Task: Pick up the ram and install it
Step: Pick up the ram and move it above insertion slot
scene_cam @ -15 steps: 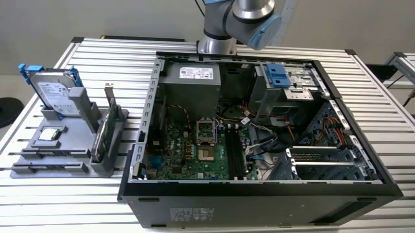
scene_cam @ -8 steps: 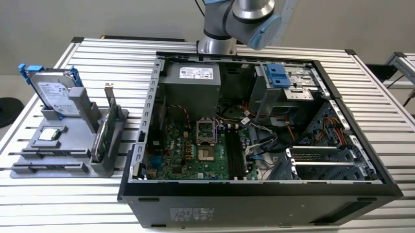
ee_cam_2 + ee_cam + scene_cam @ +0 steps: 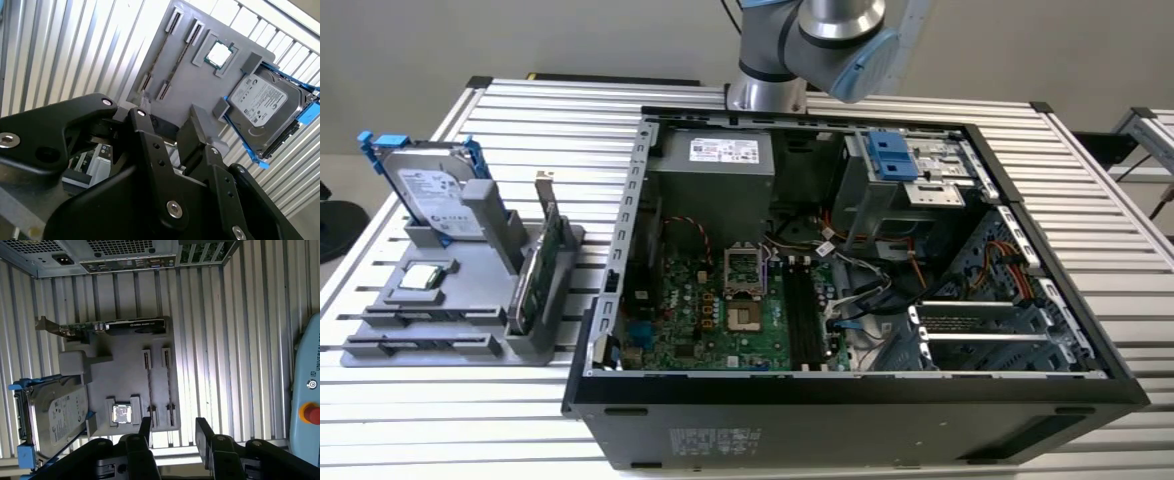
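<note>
**Empty gripper poised over the parts holder**

The computer case (image 3: 854,425) lies open, board up for fitting. Beside it, the grey holder (image 3: 125,380) props the ram (image 3: 169,385) on edge, easy to pinch. The gripper (image 3: 173,432) hovers above, fingers spread and empty.

Overall light: bright, even, from above; soft shadows just beside the grey tray (image 3: 467,322) in the exterior view.
Glare: white sheen on the table slats (image 3: 225,340) beside the tray, first wrist view.
Shade: computer case (image 3: 854,415) near the tray is dim inside; the gripper (image 3: 173,421) is dark.
</note>
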You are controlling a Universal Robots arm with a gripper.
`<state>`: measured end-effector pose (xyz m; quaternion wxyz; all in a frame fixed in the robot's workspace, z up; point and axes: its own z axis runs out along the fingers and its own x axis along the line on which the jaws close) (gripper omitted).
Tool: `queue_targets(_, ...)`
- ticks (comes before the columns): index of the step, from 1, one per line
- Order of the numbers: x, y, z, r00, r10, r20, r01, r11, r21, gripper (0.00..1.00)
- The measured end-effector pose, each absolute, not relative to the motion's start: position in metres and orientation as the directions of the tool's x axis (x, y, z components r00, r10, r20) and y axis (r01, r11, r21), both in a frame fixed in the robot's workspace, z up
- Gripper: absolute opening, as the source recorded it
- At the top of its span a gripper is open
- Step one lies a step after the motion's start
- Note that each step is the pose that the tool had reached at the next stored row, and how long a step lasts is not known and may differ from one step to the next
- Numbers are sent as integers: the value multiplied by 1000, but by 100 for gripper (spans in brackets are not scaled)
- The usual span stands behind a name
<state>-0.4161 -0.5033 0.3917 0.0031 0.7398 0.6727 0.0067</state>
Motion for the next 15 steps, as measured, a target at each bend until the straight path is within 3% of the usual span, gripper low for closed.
queue_targets(15,-416,-499,385,95,996,4,995,-95,14,100)
